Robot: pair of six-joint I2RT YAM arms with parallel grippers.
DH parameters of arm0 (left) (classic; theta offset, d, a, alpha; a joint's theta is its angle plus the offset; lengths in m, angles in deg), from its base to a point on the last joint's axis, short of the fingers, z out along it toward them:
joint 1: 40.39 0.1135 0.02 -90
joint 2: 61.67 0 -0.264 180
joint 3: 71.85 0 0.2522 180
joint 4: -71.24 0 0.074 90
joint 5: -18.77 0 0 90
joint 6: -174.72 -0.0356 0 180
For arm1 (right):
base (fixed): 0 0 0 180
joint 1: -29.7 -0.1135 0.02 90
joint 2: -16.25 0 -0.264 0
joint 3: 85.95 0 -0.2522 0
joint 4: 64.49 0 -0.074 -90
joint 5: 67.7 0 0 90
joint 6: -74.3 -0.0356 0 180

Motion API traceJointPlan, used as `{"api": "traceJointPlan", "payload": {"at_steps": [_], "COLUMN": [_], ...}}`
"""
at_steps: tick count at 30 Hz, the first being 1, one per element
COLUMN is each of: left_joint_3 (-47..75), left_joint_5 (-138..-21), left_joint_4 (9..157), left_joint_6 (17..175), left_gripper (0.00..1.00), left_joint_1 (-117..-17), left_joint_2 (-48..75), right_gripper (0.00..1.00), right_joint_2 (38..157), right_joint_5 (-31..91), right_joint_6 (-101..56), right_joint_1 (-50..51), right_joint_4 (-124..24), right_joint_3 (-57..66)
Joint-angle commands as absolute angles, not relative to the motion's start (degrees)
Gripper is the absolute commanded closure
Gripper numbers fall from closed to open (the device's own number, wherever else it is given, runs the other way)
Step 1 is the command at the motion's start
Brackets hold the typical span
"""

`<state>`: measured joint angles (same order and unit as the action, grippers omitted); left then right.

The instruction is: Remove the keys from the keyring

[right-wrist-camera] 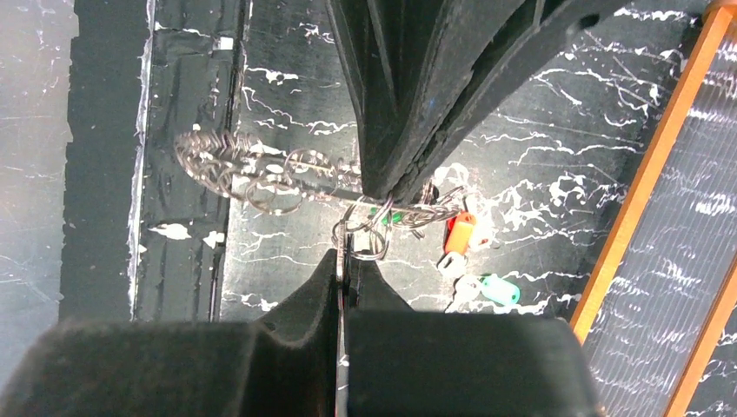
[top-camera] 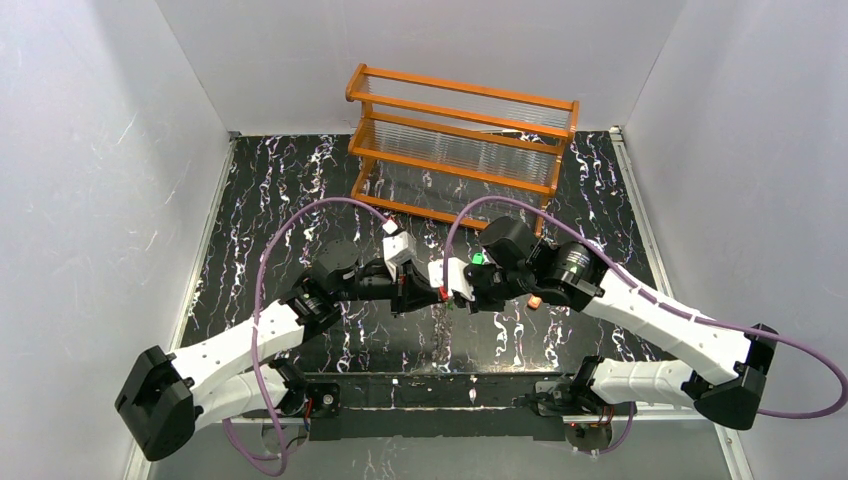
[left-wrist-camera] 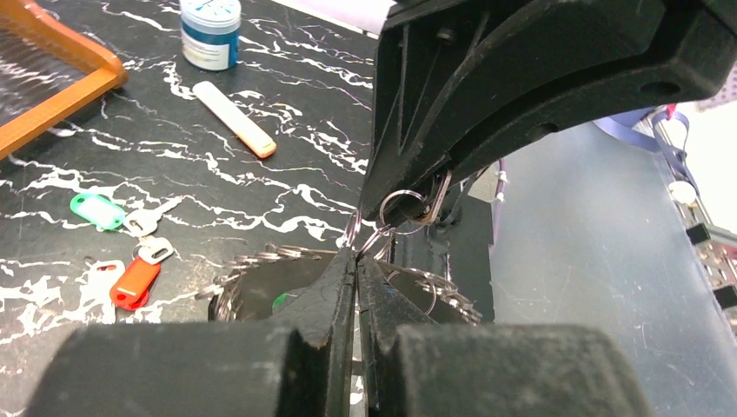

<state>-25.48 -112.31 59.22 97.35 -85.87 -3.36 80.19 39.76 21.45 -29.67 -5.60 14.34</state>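
A black, white-veined bench [top-camera: 300, 190] boxed in by white walls carries an orange rack [top-camera: 460, 130] at the upper centre of the overhead view, and the two arms meet just below it. The step in hand looks like working a key loose. The toothed keyring [left-wrist-camera: 248, 265] hangs off the bench between the arms, low in the middle of the left wrist view and edge-on at centre left of the right wrist view. Two of the keys already lie free on the bench at the left of the left wrist view: a green key [left-wrist-camera: 97, 211] and, below it, a red key [left-wrist-camera: 135, 282]. A speck of green under the keyring suggests another is attached, though it is too small to be sure. The left end effector [left-wrist-camera: 356, 269] has its fingers pressed together on the small wire rings [left-wrist-camera: 400, 208] that link to the keyring. The right end effector [right-wrist-camera: 346, 265] is likewise clamped on that cluster from the opposite side. The next move probably calls for a steady hold on one side while the other slides a loop along and off, without letting the thin wire slip.
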Motion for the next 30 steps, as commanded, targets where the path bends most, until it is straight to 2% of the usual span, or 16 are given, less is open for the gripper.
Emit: {"api": "traceJointPlan", "payload": {"at_steps": [1,12,30], "left_joint_3": [-24.27,-19.34,-18.00], "left_joint_5": [-105.35,-94.41,-89.79], "left_joint_4": [62.86,74.27,77.02], "left_joint_6": [98.79,99.83,98.79], "left_gripper": [1.00,1.00,1.00], "left_joint_1": [-86.62,-89.85,-92.30], "left_joint_2": [-6.30,-5.68,-6.57], "right_gripper": [0.99,0.99,0.99], "right_joint_2": [81.50,87.34,90.95], "right_joint_5": [38.41,39.52,39.65], "right_joint_6": [18.54,15.66,10.41], "right_joint_1": [-29.80,-29.80,-29.80], "right_joint_4": [-3.29,1.10,1.58], "right_joint_3": [10.32,4.28,1.47]}}
